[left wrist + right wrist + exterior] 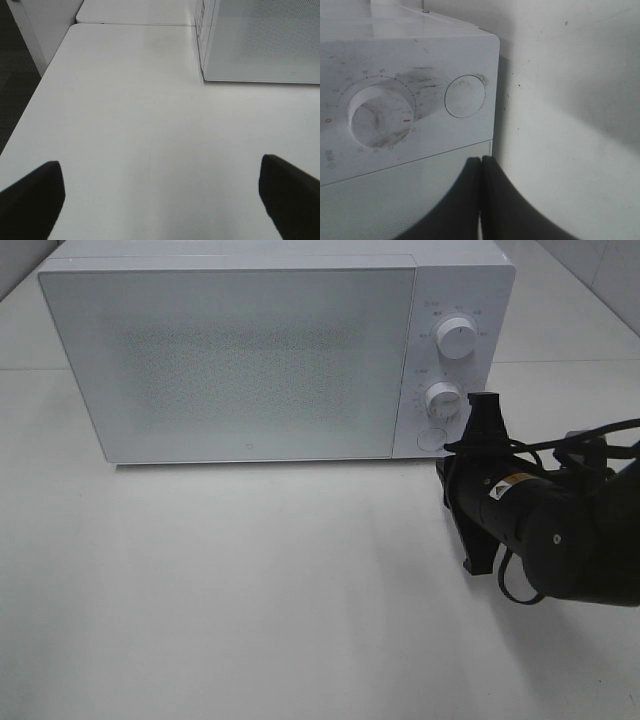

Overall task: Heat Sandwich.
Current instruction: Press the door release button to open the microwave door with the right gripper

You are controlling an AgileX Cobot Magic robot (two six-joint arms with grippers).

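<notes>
At left, our left gripper (160, 200) hung over the worktop (125, 115) with its jaws spread wide, holding nothing. The microwave (230, 350) stood with its door (250, 300) shut, and we could not tell where the sandwich was. At right, the right gripper (486, 405) was pinched fully closed and empty, its tip near the round button (432, 437) under the lower knob (443, 398).

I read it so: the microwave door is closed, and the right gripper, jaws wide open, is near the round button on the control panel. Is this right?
Not fully. The right gripper is shut, fingertips pressed together; the right wrist view shows it. The microwave door is closed, and the gripper is near the round button.
</notes>
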